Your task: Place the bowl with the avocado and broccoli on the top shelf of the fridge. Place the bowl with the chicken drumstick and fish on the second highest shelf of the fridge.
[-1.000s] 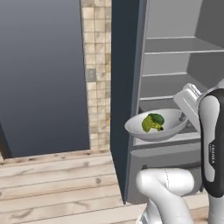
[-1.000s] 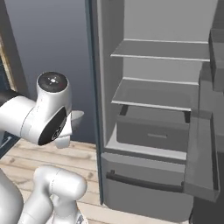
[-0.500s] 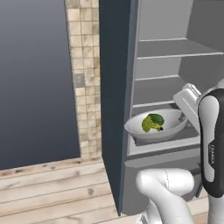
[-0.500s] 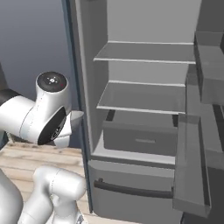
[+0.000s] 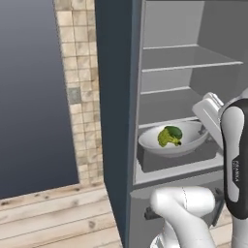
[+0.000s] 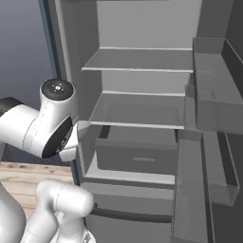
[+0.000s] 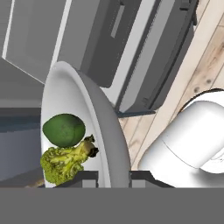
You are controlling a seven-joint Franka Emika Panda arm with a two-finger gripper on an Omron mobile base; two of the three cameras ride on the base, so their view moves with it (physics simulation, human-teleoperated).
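Pincer (image 7: pixel 113 174) clenching the bowl's (image 5: pixel 174 142) rim, avocado (image 7: pixel 64 130) and broccoli (image 7: pixel 65 159) inside; base closing on the fridge (image 5: pixel 116 121), top shelf (image 5: pixel 191 67) at 12 o'clock, unloaded.

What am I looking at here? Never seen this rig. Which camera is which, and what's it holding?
It's a simulated kitchen. The machine is a white robot arm on a base that can drive, with a two-finger gripper at its end.

Two pictures come from cameras on the base, behind the arm to its left and right, both looking forward into an open fridge with pale grey shelves and a grey bottom drawer. The third comes from a camera on the hand, looking along the fingers.

The gripper is shut on the rim of a wide, shallow white bowl. Inside it lie a dark green avocado and a yellow-green broccoli floret. In the left base view the bowl hangs in front of the fridge's lower shelves, not yet set on one.
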